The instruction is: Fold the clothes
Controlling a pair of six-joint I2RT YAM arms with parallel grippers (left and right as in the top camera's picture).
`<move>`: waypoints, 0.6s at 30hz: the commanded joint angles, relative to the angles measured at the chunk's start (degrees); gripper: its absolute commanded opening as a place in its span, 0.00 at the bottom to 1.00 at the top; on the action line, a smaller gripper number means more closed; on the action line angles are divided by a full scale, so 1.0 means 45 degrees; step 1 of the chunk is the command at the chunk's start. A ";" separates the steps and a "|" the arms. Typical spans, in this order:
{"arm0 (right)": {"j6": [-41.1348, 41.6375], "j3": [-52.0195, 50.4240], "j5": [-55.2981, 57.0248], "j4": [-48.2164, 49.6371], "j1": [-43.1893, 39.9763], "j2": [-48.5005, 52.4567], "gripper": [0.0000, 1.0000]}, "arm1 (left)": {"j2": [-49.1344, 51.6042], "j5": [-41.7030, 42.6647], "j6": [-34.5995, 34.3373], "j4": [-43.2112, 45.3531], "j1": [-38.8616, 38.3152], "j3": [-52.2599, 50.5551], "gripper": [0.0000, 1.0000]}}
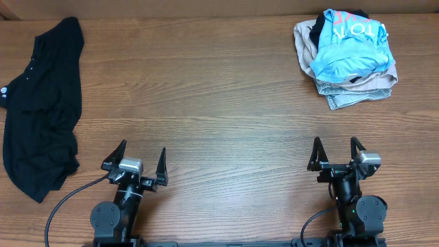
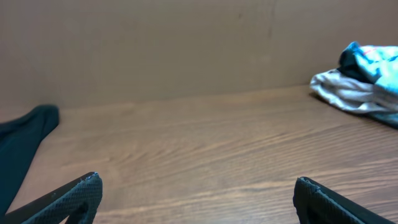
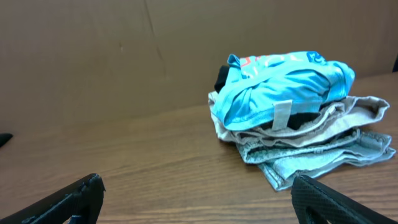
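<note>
- While both of my arms sit low at the near edge of the wooden table point(image 1: 206, 89), my left gripper point(image 1: 144, 146) has its fingers spread wide and nothing between them.
- My right gripper point(image 1: 335, 139) is likewise released, with its two fingertips apart over bare wood.
- From the left wrist camera, my left fingertips point(image 2: 93, 183) frame an open stretch of tabletop, and they touch no cloth.
- From the right wrist camera I see the same wide gap between my right fingertips point(image 3: 93, 183).
- A dark cable point(image 1: 65, 199) curls away from the base of my left arm, toward my outer left.
- The black garment point(image 1: 41, 103) lies ahead of my left gripper and off to its left, well apart from it, spread loosely and rumpled along the table's left edge.
- Its small white logo point(image 1: 3, 89) sits at the far left border, and a row of tiny pale buttons point(image 1: 29, 72) runs down the upper part.
- Ahead of my right gripper, slightly to its right and well apart, a bundled light blue shirt point(image 3: 280, 84) with white lettering rests on top of a pile of beige and light blue denim folded garments point(image 3: 311, 140).
- A sliver of something dark shows at the left edge of the right wrist view; I cannot tell what it is.
</note>
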 commanded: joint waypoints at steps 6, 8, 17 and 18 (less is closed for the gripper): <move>-0.0049 -0.0126 -0.0112 0.0719 -0.0024 -0.0112 1.00 | -0.0112 0.1098 0.0117 0.0321 0.0131 -0.0049 1.00; -0.0044 -0.0121 -0.0117 0.0782 -0.0024 -0.0112 1.00 | -0.0112 0.1477 0.0058 0.0330 0.0131 -0.0005 1.00; -0.0044 0.0835 -0.0117 0.0461 -0.0024 -0.0112 1.00 | -0.0112 0.1724 -0.0151 0.0369 0.0136 0.0661 1.00; -0.0044 0.1025 -0.0117 0.0359 -0.0024 -0.0112 1.00 | -0.0112 0.1705 -0.0209 0.0364 0.0136 0.0782 1.00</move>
